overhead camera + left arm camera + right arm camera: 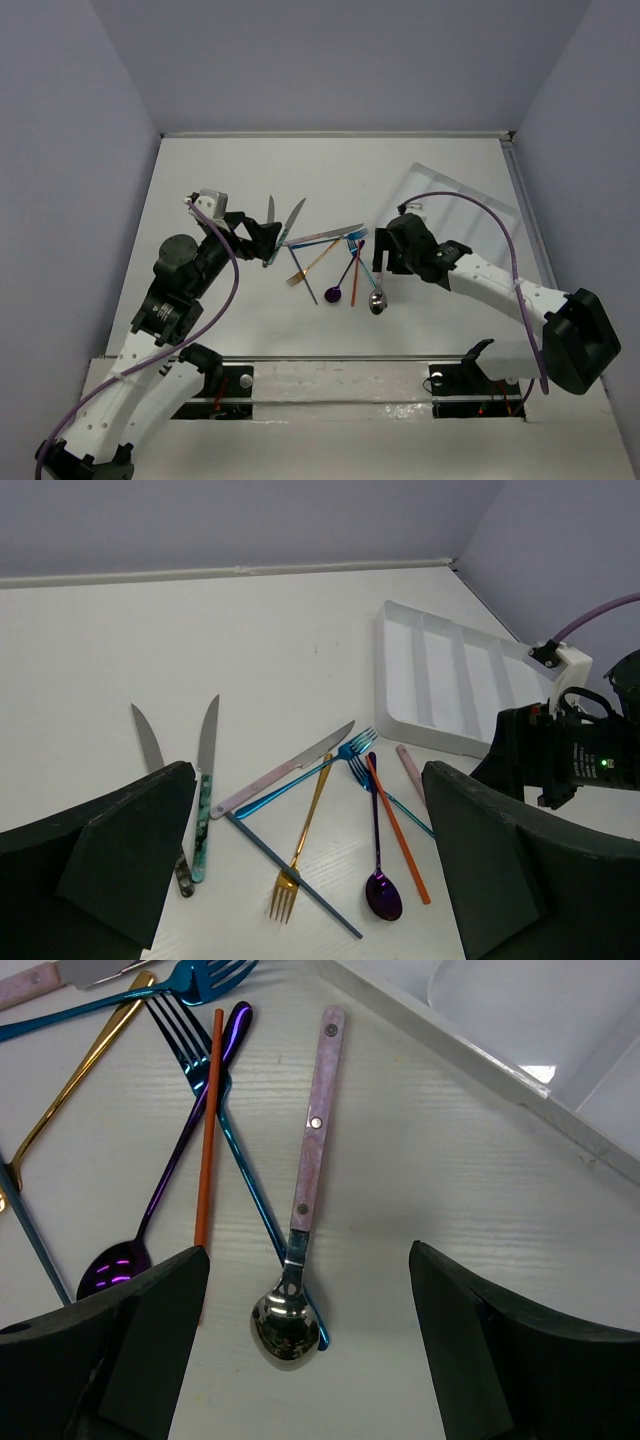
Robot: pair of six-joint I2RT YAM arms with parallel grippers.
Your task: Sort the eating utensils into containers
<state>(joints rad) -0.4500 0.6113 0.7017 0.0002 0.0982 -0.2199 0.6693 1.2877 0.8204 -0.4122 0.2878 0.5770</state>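
**Overhead and wrist views, cutlery-sorting bench.** We show a white table (200,200) with two arms reaching in from its near edge.

At the far right stands the white tray (440,680), shallow and divided into long narrow compartments. Every piece of cutlery we can make out lies on the table outside it, in a loose pile just to its left.

The right gripper (305,1290) hangs over the right edge of that pile with its fingers spread wide, grasping nothing. The silver spoon with pinkish handle (312,1130) lies flat on the table between the two fingers and touches neither. Its bowl is nearest the wrist and its handle points away toward the tray's rim, stopping short of it.

The left gripper (308,810) is likewise released, its fingers wide apart over the left side of the pile. The gold fork (286,890) lies between them, tines toward the wrist. Near its left finger we see the green-handled knife (203,810) and the dark-handled knife (150,745) side by side, blades pointing away.

Beside the silver spoon, a blue fork (195,1045) runs its handle across the spoon's neck. Left of it lie an orange rod (209,1130) and the purple spoon (112,1270), whose handle crosses the rod.
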